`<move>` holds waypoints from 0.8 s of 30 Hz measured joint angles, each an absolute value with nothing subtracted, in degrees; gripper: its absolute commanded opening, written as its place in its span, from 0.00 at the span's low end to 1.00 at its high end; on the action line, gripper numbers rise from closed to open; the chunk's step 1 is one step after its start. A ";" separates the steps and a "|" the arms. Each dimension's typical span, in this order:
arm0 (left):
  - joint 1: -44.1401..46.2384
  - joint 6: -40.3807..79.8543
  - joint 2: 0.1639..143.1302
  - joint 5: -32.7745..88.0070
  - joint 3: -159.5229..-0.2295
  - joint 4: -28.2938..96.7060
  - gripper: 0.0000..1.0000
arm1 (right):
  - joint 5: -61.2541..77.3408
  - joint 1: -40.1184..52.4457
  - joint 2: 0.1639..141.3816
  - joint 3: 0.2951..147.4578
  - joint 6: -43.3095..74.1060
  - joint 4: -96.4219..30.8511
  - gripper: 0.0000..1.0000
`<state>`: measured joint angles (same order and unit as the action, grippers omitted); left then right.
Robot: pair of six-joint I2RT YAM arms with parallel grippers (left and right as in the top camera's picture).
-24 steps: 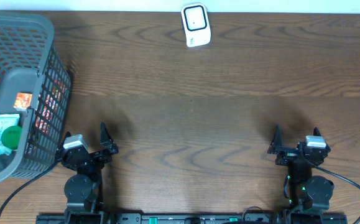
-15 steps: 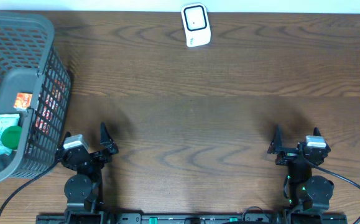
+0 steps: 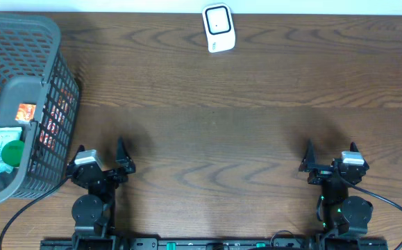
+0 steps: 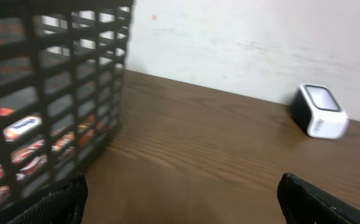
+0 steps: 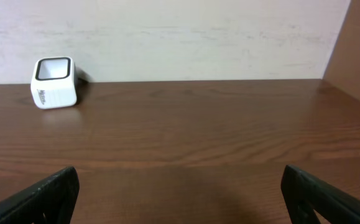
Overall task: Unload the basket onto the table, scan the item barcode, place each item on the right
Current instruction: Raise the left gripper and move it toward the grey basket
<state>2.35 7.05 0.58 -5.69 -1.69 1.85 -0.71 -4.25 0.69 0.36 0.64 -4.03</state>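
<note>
A white scanner (image 3: pixel 219 28) with a dark window stands at the table's far edge; it also shows in the left wrist view (image 4: pixel 319 111) and the right wrist view (image 5: pixel 54 82). The items lie in a grey mesh basket (image 3: pixel 20 42) at the left: a white-and-green packet with a green cap (image 3: pixel 3 153) and red packets (image 3: pixel 55 118) behind the mesh (image 4: pixel 18 127). My left gripper (image 3: pixel 102 154) (image 4: pixel 180 193) is open and empty beside the basket's near corner. My right gripper (image 3: pixel 331 153) (image 5: pixel 180 186) is open and empty at the near right.
The basket wall (image 4: pixel 55 74) rises close to the left gripper's left finger. A pale wall runs behind the table's far edge. A brown panel (image 5: pixel 354 50) stands at the far right. Cables trail from both grippers at the near edge.
The left gripper has shifted slightly to the right, away from the basket. The right arm has not moved.
</note>
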 measured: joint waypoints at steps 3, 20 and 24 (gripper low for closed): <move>2.37 7.05 0.58 -2.94 -1.69 2.02 0.98 | -0.71 -4.25 0.69 0.36 0.64 -4.03 0.99; 2.35 7.03 10.87 0.14 -15.94 8.27 0.98 | -0.73 -4.25 0.69 0.36 0.64 -4.01 0.99; 2.35 7.03 18.11 0.25 -23.22 10.96 0.98 | -0.78 -4.25 0.69 0.36 0.67 -4.03 0.99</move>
